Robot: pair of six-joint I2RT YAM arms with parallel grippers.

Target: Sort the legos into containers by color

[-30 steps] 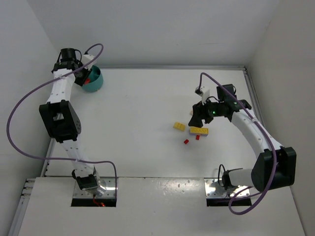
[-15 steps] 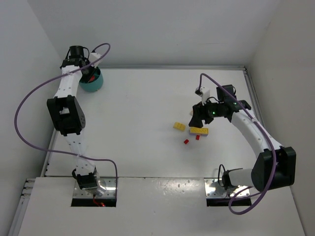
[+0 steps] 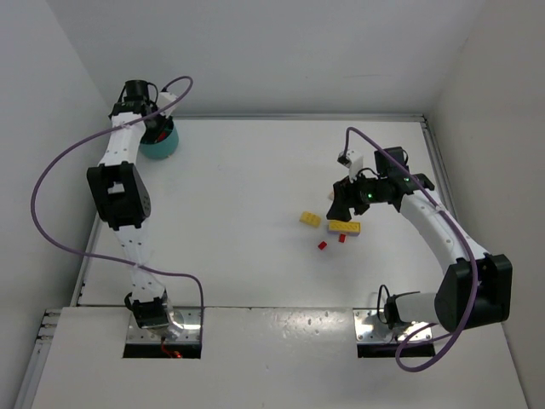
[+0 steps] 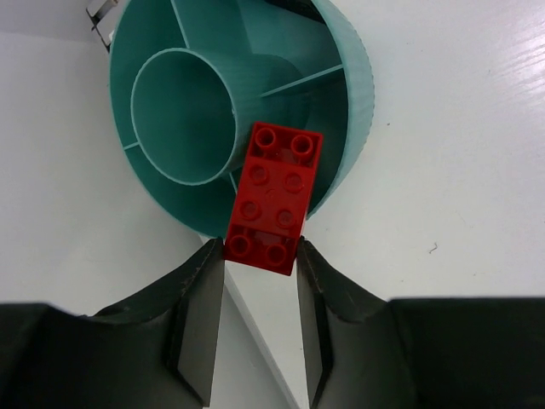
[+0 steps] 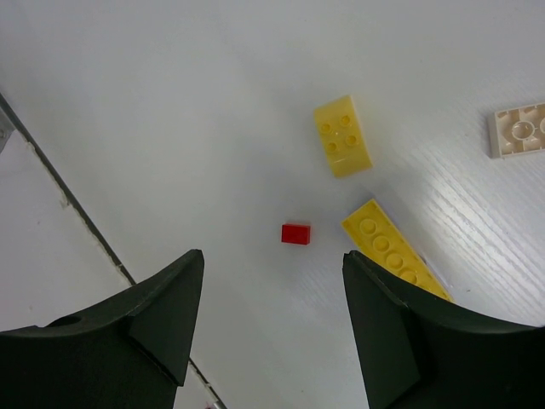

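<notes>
Sorting progress: early days, I'd say. One red brick (image 4: 274, 196) is about to go in, and every other piece I can spot is lying out on the table (image 5: 170, 102).
Left pincer (image 4: 258, 249): clamped on the near end of that red brick, one finger on each long side, with the rest of it poking out ahead of the tips.
Teal bowl (image 4: 353, 94): right below and ahead of the left pincer. The brick's far end hangs over an outer compartment beside the round middle cup. Not let go yet.
Bowl contents: the compartments I can see look bare, but part is hidden behind the brick.
Right pincer (image 5: 271, 256): jaws spread wide, gripping nothing, hovering over the loose pieces.
Left to do: small red piece (image 5: 295, 233) just ahead between the tips, oblong yellow brick (image 5: 342, 135) further ahead, long yellow brick (image 5: 396, 254) close by one finger, cream piece (image 5: 521, 129) far off to that same side. The overhead view shows a second red bit (image 3: 341, 239) too. No purple that I can find.
Materials: bricks are glossy hard plastic with round studs, the red one two by four. The bowl has a finely ribbed outer wall and thin dividers fanning from the cup. The table is white with faint streaky grain.
</notes>
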